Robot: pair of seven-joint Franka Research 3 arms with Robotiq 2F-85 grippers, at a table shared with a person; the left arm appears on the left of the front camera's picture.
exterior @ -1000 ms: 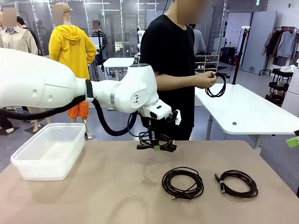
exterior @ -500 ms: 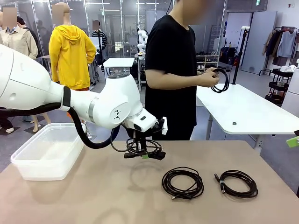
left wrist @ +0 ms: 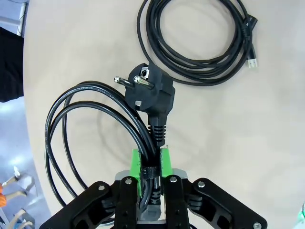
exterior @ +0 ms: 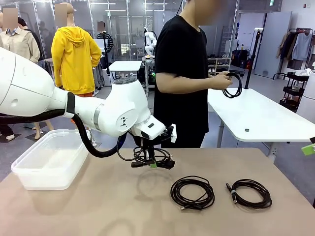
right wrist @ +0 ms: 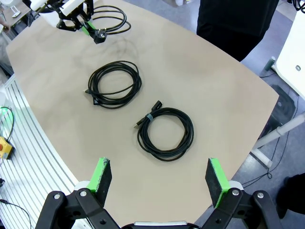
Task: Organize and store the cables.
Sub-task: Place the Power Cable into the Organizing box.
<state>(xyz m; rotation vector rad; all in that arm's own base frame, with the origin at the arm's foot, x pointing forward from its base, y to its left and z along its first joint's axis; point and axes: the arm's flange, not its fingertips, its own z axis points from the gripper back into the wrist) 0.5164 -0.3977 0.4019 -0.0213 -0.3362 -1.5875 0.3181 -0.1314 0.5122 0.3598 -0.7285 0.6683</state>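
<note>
**One coil in my left pincer, two flat on the table**

Front view: my left gripper (exterior: 153, 164) hangs above the tan table (exterior: 98, 211), clamped on a coiled black cable (exterior: 146, 156) that is clear of the surface. A clear plastic tub (exterior: 29, 178) sits at the table's left edge. To my right two more cables lie flat, the middle coil (exterior: 192, 192) and the right coil (exterior: 251, 193), near each other but apart. Across the table a person in a black shirt has a hand (exterior: 219, 82) on a fourth cable (exterior: 232, 88), over a white side table (exterior: 261, 120). Behind them are glass partitions and a clothes rack.

Left wrist view: this one gives the detail the front camera blurs. My green pads pinch the bundled strands just below a two-pin plug (left wrist: 151, 90), and the loops bulge out to one side. The middle coil lies beyond on the bare tabletop, a small connector at its end.

Right wrist view: my right gripper (right wrist: 159, 176) is high over the table, jaws spread wide with nothing between them. Both resting coils show whole from above. My left gripper and its load sit at the far corner — past the table's curved edge is grey floor.
</note>
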